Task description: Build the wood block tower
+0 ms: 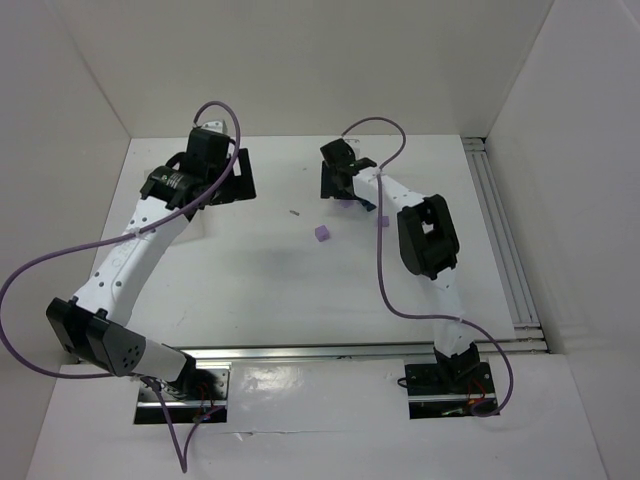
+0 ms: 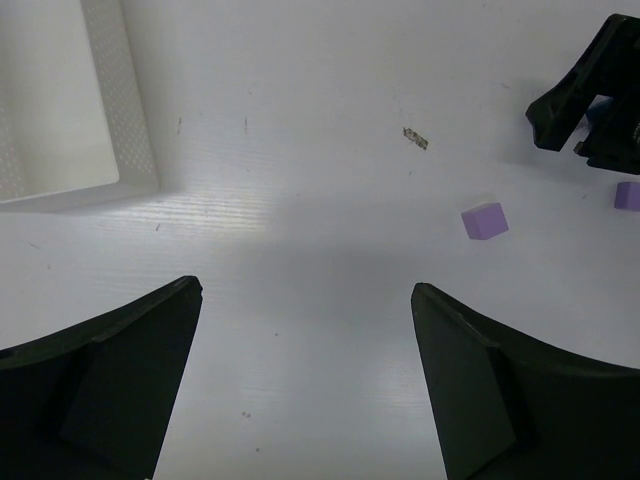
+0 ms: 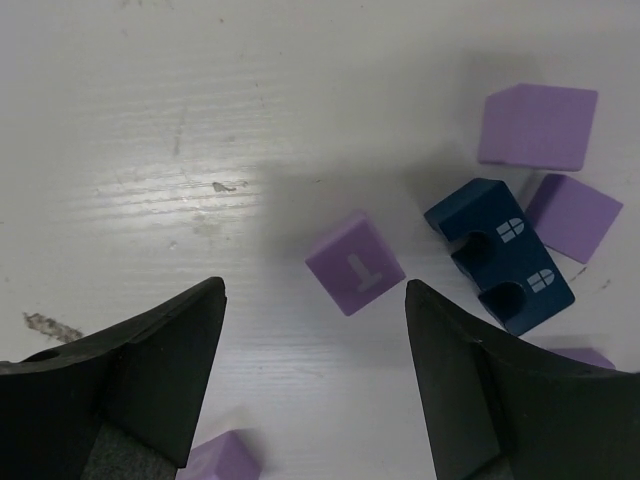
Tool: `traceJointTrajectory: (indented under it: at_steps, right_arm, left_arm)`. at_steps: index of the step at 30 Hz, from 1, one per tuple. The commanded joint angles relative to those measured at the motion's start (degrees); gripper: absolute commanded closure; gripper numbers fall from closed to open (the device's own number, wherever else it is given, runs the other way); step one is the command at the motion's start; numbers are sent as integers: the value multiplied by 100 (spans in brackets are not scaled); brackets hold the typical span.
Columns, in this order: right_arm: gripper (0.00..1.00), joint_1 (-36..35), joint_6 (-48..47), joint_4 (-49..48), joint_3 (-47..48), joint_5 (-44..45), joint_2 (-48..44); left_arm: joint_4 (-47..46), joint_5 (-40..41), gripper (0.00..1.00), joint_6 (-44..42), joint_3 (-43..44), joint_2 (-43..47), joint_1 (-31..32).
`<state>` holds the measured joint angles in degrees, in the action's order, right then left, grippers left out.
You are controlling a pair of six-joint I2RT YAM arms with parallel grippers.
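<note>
Several light purple cubes and one dark blue arched block (image 3: 498, 255) lie loose on the white table. In the right wrist view, a purple cube marked with a T (image 3: 354, 262) lies just ahead of my open right gripper (image 3: 315, 290), between the lines of its fingers. Other purple cubes (image 3: 537, 127) (image 3: 573, 216) lie beside the blue block, and one (image 3: 222, 462) lies near the left finger. My right gripper (image 1: 338, 182) hovers over this cluster. A lone purple cube (image 1: 322, 233) (image 2: 484, 220) lies mid-table. My left gripper (image 1: 238, 175) (image 2: 305, 290) is open and empty over bare table.
A translucent white box (image 2: 60, 100) stands at the upper left of the left wrist view. Another purple cube (image 1: 383, 222) lies beside the right arm. A small dark scrap (image 2: 415, 138) lies on the table. White walls enclose the table; a rail (image 1: 505, 240) runs along the right.
</note>
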<state>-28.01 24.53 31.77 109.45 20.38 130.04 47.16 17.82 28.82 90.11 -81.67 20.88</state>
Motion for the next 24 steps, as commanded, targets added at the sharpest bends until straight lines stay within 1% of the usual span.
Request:
traceJointTrajectory:
  at_steps: [1,4,12,17,20,24]
  right_arm:
    - [20,173,-247,6,226,-323,135]
    - [18,173,-361,-48,226,-438,267]
    - [18,173,-493,-241,358,-562,496]
    - [18,226,-783,-373,411,-667,549]
    - [21,174,-844,-373,297,-667,427]
    - [27,112,-959,-645,-81,-667,197]
  left_arm:
    - [-189,-33,1,71,-54,134,-41]
    - [-189,-33,1,71,-54,81,-41]
    - [-189,-86,1,71,-54,28,-41]
    - [-189,-86,1,71,-107,28,-41]
    - [-189,-86,1,71,-107,28,-41]
    - [-189,-138,1,71,-107,-25,-41]
